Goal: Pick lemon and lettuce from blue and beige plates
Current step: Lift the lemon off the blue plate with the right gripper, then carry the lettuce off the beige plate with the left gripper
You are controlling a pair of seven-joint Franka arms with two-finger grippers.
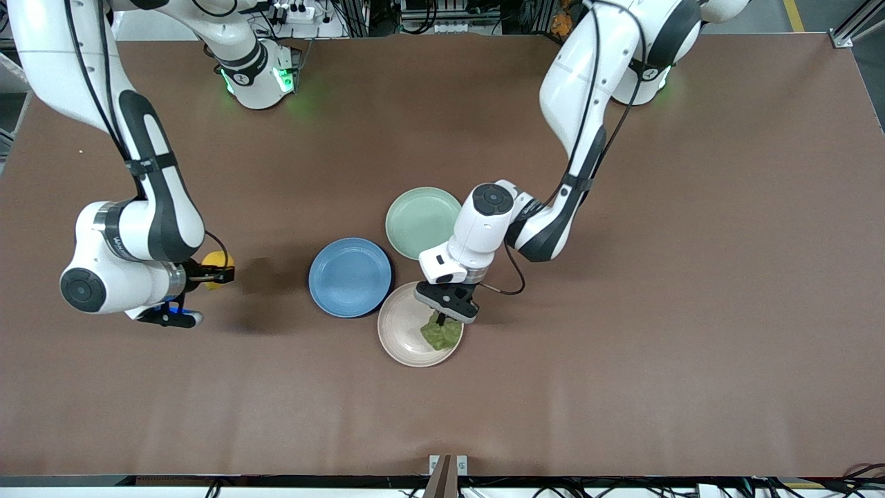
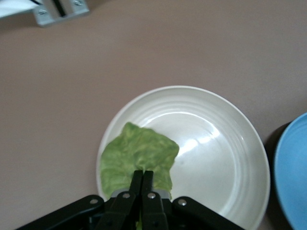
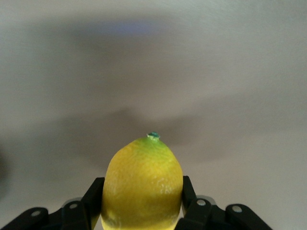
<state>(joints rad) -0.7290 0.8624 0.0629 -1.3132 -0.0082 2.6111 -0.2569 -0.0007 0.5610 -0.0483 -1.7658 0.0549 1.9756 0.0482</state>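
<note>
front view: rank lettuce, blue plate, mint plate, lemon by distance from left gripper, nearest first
1. lettuce: pinched in the left gripper, over the beige plate.
2. blue plate: beside the beige plate.
3. mint plate: close to blue; hard to call.
4. lemon: in the right gripper.

Robotics laboratory. Evidence: two arms bolted along the top edge of a brown-covered table (image 1: 691,311), a power strip (image 1: 294,12) with cabling at upper centre, aluminium framing (image 1: 854,24) at upper right.
</note>
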